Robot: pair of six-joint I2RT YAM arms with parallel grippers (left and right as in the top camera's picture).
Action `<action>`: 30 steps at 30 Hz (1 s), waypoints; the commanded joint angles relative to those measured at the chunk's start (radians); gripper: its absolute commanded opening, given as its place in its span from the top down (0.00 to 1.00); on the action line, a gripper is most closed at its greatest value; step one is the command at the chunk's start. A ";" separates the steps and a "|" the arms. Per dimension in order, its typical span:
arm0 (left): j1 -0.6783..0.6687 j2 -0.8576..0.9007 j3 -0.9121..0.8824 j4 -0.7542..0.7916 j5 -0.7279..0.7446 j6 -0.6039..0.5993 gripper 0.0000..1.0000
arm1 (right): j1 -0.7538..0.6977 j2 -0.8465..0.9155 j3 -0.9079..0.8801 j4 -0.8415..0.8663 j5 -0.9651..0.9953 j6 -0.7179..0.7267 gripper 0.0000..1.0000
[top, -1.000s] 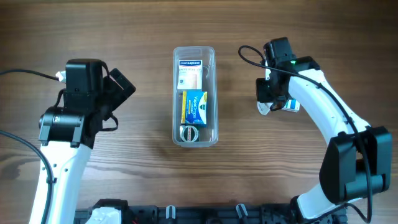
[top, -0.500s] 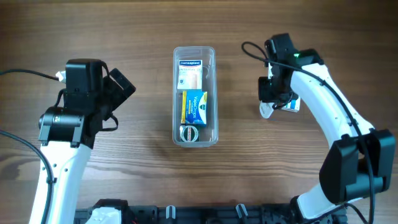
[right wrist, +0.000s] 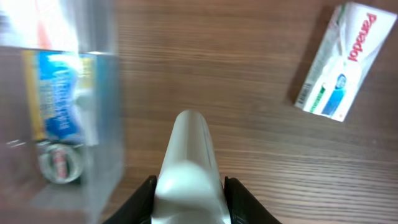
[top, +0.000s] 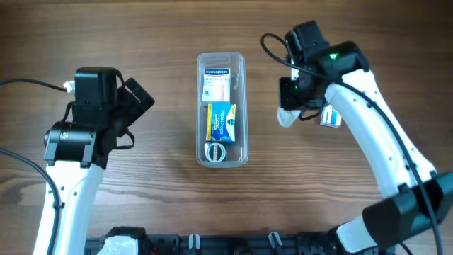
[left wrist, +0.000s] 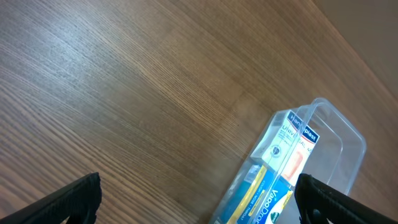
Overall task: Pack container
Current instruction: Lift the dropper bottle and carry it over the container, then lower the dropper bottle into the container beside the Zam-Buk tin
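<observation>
Container (top: 200,106) sits mid-worktop (top: 163,42) with a Hansaplast box (top: 216,83), VapoDrops box (top: 221,122) and round tin (top: 215,151) inside. Right end effector (top: 289,113) is just right of the container, partly closed, gripping a small white bottle (right wrist: 188,155). Panadol box (top: 330,117) lies further right. Left end effector (top: 138,98) is left of the container, wide open, empty.

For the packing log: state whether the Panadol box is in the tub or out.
Out. The Panadol box lies on bare table, apart from the tub.
</observation>
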 commanded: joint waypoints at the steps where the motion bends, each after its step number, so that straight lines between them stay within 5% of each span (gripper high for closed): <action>1: 0.006 -0.010 0.016 0.001 -0.020 0.013 0.00 | 0.057 -0.072 0.092 -0.028 -0.025 0.060 0.69; 17: 0.006 -0.010 0.016 0.001 -0.020 0.013 0.00 | 0.348 -0.128 0.087 -0.028 0.034 0.243 0.69; 30: 0.006 -0.010 0.016 0.001 -0.020 0.013 0.00 | 0.464 -0.004 0.087 -0.007 0.060 0.341 0.69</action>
